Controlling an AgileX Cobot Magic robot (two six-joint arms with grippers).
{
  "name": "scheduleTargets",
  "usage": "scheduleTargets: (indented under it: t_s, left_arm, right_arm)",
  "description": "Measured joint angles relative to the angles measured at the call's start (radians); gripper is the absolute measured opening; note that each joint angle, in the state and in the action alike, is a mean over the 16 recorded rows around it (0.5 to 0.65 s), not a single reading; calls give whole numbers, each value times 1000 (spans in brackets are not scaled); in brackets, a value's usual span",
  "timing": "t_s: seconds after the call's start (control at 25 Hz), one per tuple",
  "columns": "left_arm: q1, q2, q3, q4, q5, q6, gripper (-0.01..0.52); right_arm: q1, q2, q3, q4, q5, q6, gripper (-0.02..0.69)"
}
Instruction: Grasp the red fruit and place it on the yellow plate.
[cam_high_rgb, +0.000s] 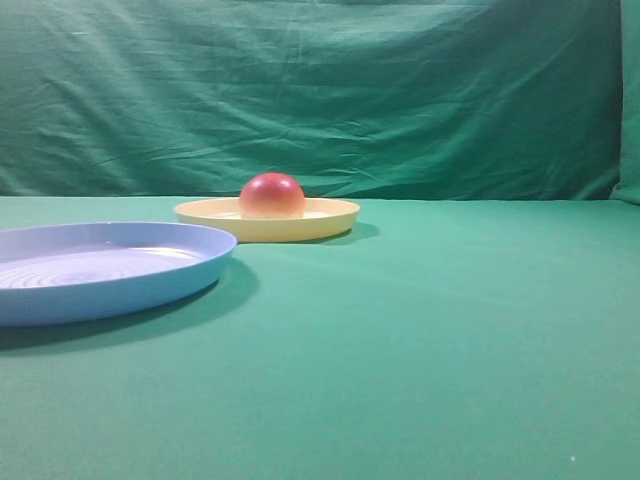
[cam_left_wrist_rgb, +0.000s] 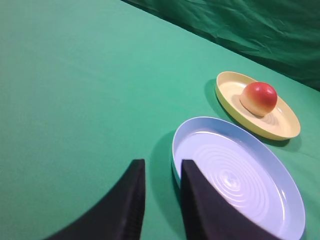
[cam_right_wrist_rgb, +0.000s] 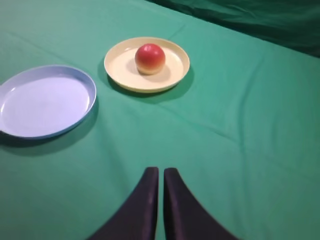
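The red fruit (cam_right_wrist_rgb: 150, 58) sits on the yellow plate (cam_right_wrist_rgb: 175, 75), well ahead of the clenched, empty right gripper (cam_right_wrist_rgb: 160, 175), while the left gripper (cam_left_wrist_rgb: 161, 172) hangs slightly parted.

Bright, even light from above; soft shadows pool beside the plates (cam_high_rgb: 270, 225), a faint sheen on the fruit (cam_left_wrist_rgb: 259, 97) (wrist views slightly soft, near fingers blurred).

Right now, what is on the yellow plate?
The red fruit sits flat side down on the yellow plate, nothing else. The patch of plate under the fruit is hidden.
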Motion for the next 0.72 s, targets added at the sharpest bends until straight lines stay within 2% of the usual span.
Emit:
scheduleTargets:
  t_s: [0.28, 0.72]
  left_arm:
    - [0, 0, 0, 0, 0, 0, 157]
    - [0, 0, 0, 0, 0, 0, 157]
  right_arm:
    - [-84, -100, 144, 0, -90, 2, 0]
    - [-354, -307, 329, 0, -165, 3, 0]
